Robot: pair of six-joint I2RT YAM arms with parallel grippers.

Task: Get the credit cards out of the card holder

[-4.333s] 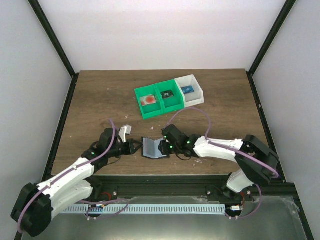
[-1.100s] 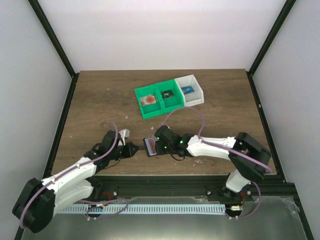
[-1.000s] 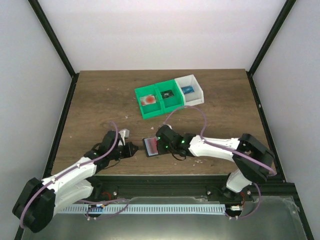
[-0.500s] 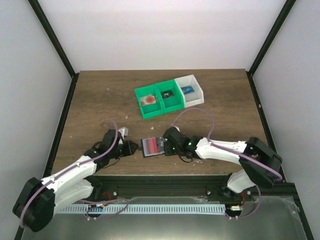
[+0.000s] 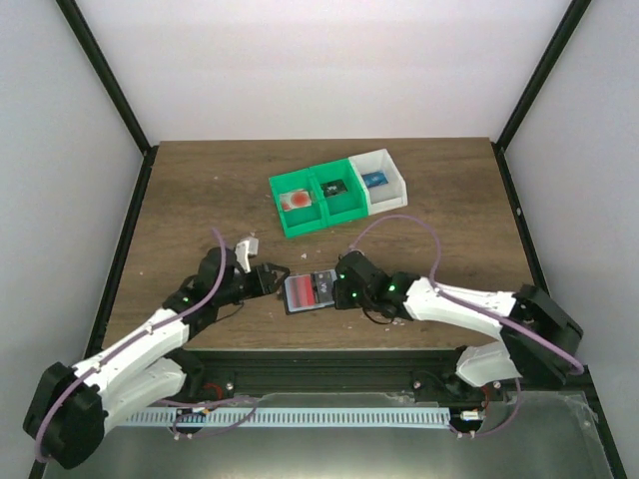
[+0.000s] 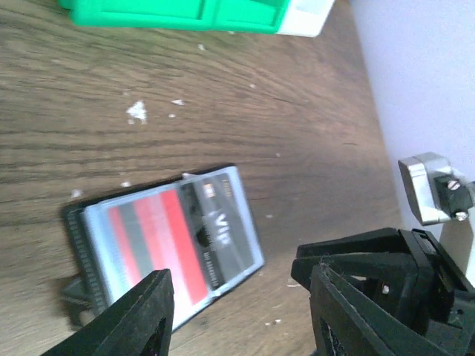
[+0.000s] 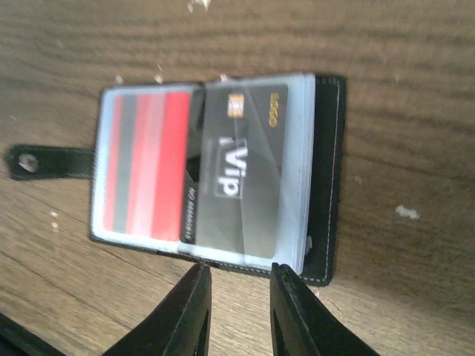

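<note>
The card holder lies open and flat on the table near the front edge, between my two grippers. Its clear sleeves show a red credit card and, beside it, a dark card marked VIP. Both cards sit inside the sleeves. In the left wrist view the red card and the VIP card lie just ahead of my open left gripper, which holds nothing. My right gripper hovers at the holder's long edge, its fingers a narrow gap apart with only table between them.
A row of two green bins and a white bin stands behind the holder, each with a small item inside. The holder's black snap strap sticks out on its red-card side. Pale crumbs dot the wood.
The holder still lies open, now with both cards showing. My left gripper has opened and moved slightly up and towards the back of the table. The right arm has drawn back to the right.
</note>
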